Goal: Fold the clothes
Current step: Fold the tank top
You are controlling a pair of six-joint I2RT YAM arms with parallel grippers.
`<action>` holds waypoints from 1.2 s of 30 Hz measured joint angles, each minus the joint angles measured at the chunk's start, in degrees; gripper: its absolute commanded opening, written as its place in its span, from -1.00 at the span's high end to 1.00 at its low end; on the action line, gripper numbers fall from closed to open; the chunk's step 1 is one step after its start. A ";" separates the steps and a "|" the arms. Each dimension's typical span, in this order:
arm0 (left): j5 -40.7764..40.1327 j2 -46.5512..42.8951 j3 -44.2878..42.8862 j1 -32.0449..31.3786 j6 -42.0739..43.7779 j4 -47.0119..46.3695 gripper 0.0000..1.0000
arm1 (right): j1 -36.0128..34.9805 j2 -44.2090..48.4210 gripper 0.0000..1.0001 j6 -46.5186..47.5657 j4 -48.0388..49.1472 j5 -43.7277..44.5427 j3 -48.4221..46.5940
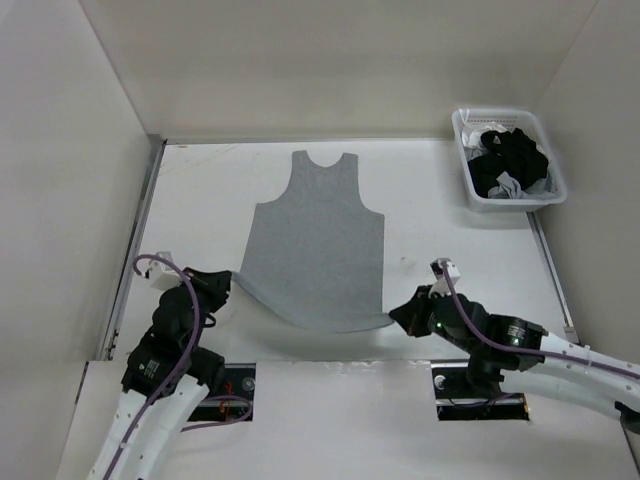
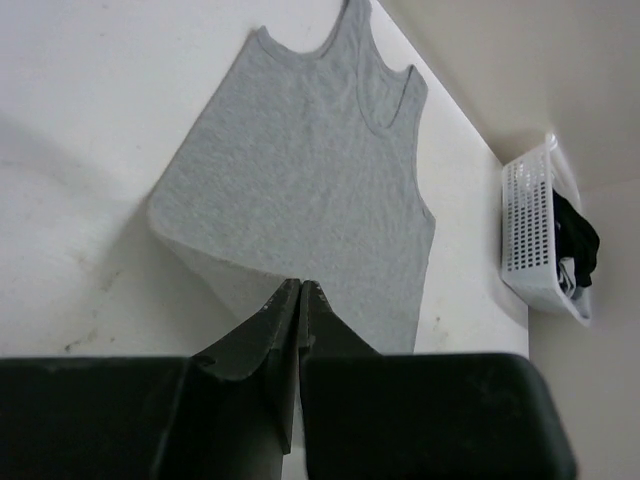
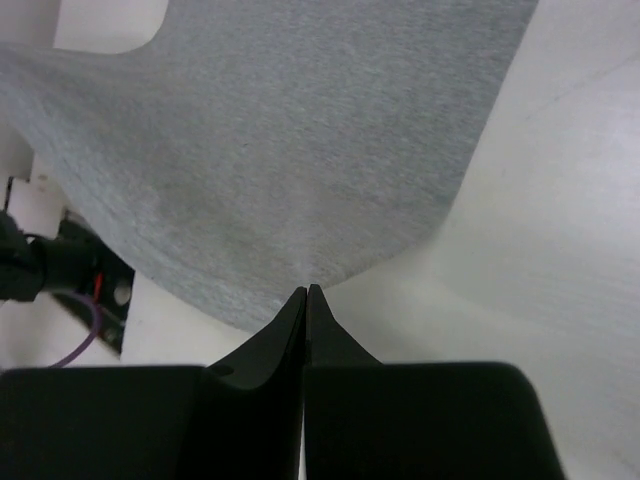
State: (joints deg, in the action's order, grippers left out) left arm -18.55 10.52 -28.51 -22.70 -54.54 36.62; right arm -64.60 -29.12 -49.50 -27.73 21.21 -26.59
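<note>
The clothes [image 1: 318,245] are one light heather-grey sleeveless top, lying flat in the middle of the white table with its neck at the far end. My left gripper [image 1: 229,280] is shut on the near left corner of the hem. In the left wrist view the fabric [image 2: 300,170] rises off the table toward the closed left gripper [image 2: 301,285]. My right gripper [image 1: 392,316] is shut on the near right corner, and in its wrist view the cloth [image 3: 290,140] runs up to the right gripper [image 3: 307,291]. Between the two corners the hem sags in a curve.
A white plastic basket [image 1: 466,170] with a heap of black and white garments [image 1: 508,160] stands at the far right corner, and the basket [image 2: 524,225] also shows in the left wrist view. White walls close in the table on the left, back and right. The arm bases sit in cut-outs at the near edge.
</note>
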 measured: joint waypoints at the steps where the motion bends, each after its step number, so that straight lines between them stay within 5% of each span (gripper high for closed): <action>1: -0.52 -0.50 -0.72 0.04 -0.55 1.75 1.00 | -2.03 0.48 1.00 -1.73 -1.33 1.07 -0.31; 5: -2.40 0.33 -1.73 0.90 -1.70 4.48 1.00 | -4.48 -2.47 0.99 -4.48 -3.41 4.09 -3.06; 8: -4.20 8.57 -1.77 2.51 -1.31 -1.49 1.00 | 5.95 -11.15 1.00 0.07 0.83 2.01 -6.32; 14: -4.55 43.74 -8.48 7.61 0.15 -25.16 1.00 | 34.45 -35.41 1.00 10.10 17.07 -8.55 -17.57; 20: -2.71 77.53 -31.61 11.30 1.90 -41.44 0.91 | 44.87 -61.48 0.98 14.62 26.27 -16.04 -42.34; 22: -1.73 87.32 -41.03 12.63 2.71 -44.17 0.65 | 46.71 -69.59 0.85 15.08 28.09 -17.57 -50.73; 26: 1.09 102.27 -55.10 15.06 3.39 -45.90 0.08 | 49.55 -85.22 0.06 14.10 29.81 -19.02 -66.14; 31: 2.78 100.10 -44.50 16.61 3.82 -48.89 0.21 | 51.06 -89.64 0.03 12.61 30.01 -19.61 -63.06; 36: 1.18 79.56 -16.74 13.55 3.69 -51.54 0.45 | 48.98 -76.15 0.91 12.39 32.61 -19.41 -39.08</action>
State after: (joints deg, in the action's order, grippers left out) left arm -17.37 90.08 -45.25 -9.15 -50.85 -14.92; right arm -15.62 -105.27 -37.10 4.89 1.80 -65.67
